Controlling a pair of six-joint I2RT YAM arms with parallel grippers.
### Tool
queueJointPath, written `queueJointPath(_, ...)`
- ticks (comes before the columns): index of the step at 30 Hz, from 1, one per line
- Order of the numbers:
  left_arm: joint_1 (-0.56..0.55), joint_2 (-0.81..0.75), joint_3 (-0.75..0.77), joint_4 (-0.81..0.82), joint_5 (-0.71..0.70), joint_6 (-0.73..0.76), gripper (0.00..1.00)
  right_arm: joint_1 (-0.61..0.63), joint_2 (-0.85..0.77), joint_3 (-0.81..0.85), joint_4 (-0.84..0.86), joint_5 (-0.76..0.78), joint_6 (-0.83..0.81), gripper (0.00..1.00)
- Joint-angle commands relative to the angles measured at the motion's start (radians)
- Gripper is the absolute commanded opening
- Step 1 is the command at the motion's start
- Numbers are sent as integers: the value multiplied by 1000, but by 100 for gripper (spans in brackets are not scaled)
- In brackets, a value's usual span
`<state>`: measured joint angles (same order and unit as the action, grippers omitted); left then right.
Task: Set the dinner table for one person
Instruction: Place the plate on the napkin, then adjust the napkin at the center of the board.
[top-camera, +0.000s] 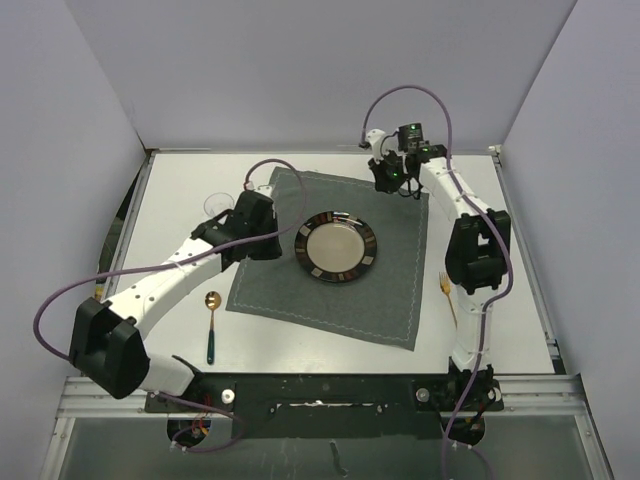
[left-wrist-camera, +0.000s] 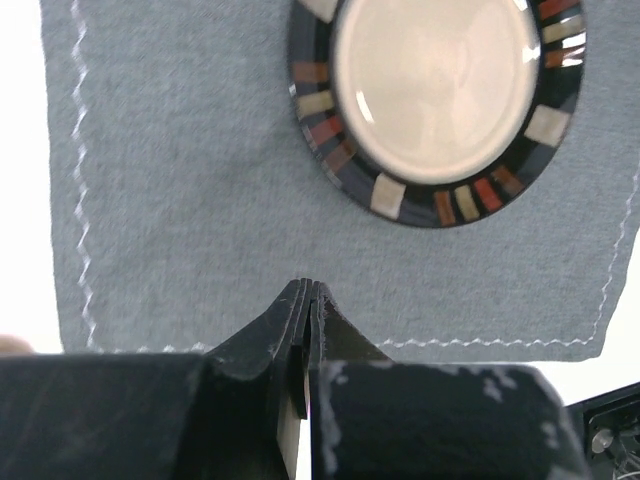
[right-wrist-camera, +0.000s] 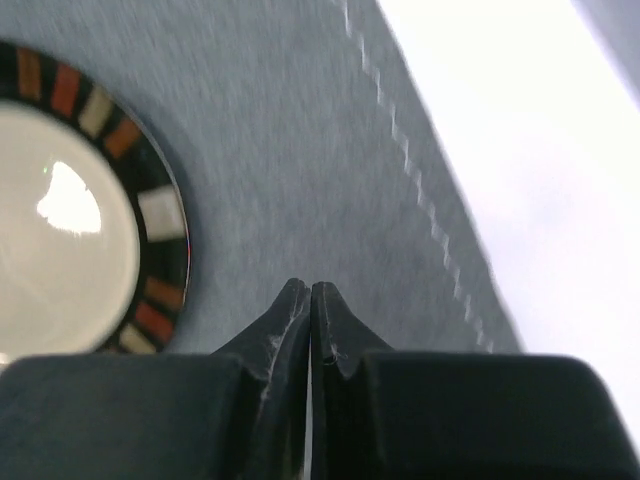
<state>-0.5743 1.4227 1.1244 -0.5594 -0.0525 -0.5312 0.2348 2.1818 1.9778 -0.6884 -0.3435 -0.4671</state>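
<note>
Top external view looks down on the white table (top-camera: 185, 190), the big flat surface under everything, with a dark grey placemat (top-camera: 400, 280) lying skewed across its middle. A plate (top-camera: 336, 248) with a dark, colour-blocked rim sits on the placemat, about at its centre. A gold spoon (top-camera: 211, 322) with a teal handle lies on the bare table left of the placemat, toward the front. A gold fork (top-camera: 446, 296) lies on the table just off the placemat's right edge, beside the right arm. A glass (top-camera: 217, 205) stands at the back left, partly hidden by the left arm.

In the left wrist view the left gripper (left-wrist-camera: 308, 290) is clenched, its fingertips pressed together on nothing, over the placemat near its stitched edge and a little short of the plate. The right gripper (right-wrist-camera: 308, 290) is likewise clamped empty, over the placemat's far right part, with the plate off to one side.
</note>
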Motion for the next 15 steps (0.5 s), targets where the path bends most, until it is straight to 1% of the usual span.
queueJointPath(1, 6, -93, 8, -192, -94, -103, 0, -59, -105, -141, -149, 13, 40, 0)
queueJointPath(4, 23, -138, -83, -182, -92, -156, 0, -64, -169, -241, -115, 37, 44, 0)
queueJointPath(7, 46, -162, -166, -133, -50, -187, 0, -81, -200, -274, -109, 16, 44, 0)
queueJointPath(11, 66, -137, -198, -103, -49, -187, 0, -89, -224, -293, -113, -15, 51, 0)
queueJointPath(15, 102, -74, -208, -42, -69, -142, 0, -91, -254, -317, -103, -14, 48, 0)
